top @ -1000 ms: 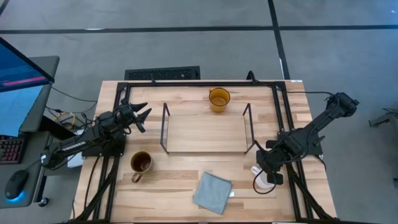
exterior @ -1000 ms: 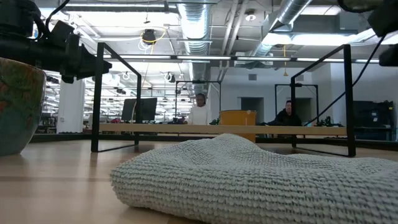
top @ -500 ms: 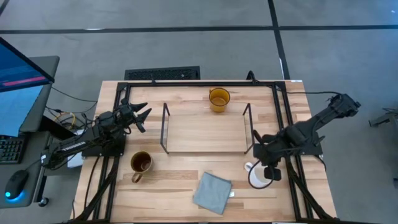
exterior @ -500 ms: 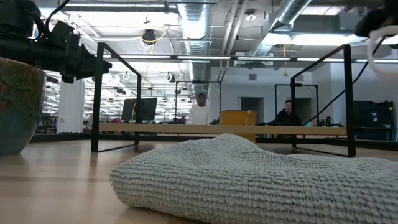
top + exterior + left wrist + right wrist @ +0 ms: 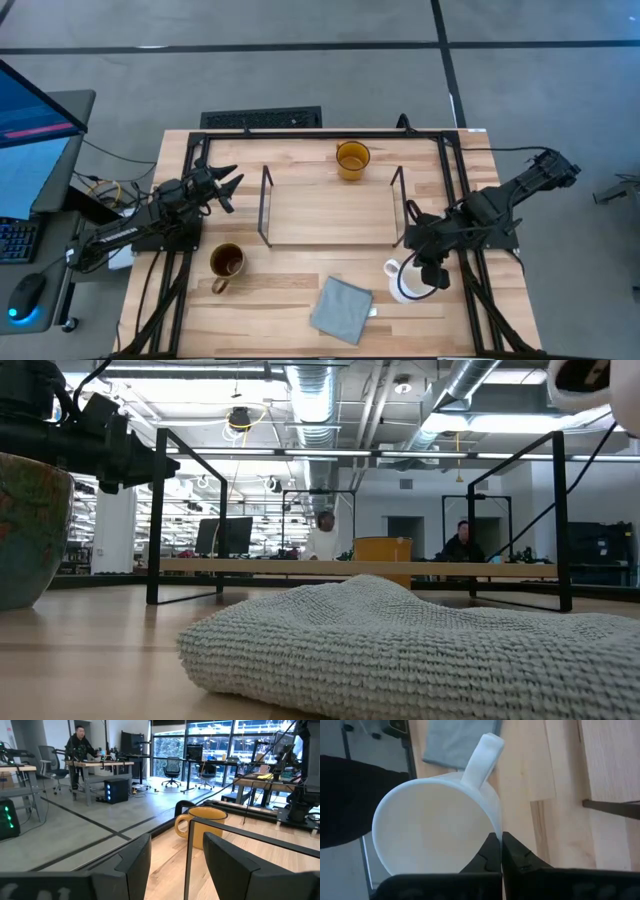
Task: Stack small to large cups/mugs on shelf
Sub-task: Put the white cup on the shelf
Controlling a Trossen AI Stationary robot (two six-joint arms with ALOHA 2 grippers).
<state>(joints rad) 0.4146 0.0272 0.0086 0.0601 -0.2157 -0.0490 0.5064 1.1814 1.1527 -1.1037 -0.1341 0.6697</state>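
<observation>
- Right wrist view: the right gripper [image 5: 501,851] has its 2 dark fingers pinched together on the rim of the small white handled mug [image 5: 437,827], 1 finger inside the wall and 1 outside; the mug hangs above the tabletop with its handle pointing away from the fingers, toward the grey knitted cloth [image 5: 460,742].
- High view: the mug sits in the air just off the right end of the low light-wood shelf with black wire end frames [image 5: 330,212], and the board's top is bare.
- A rim pinch is a thin hold, so in my judgement the carry should be slow and level, clearing the right wire frame before lowering.
- Setting it toward 1 end would leave room for the other 2.
- The brownish-tan mug with a dark inside [image 5: 226,263] stands near the shelf's left front; the amber translucent glass mug [image 5: 352,159] stands just behind the shelf.
- The left gripper [image 5: 226,186] waits at the left edge, fingers spread apart.
</observation>
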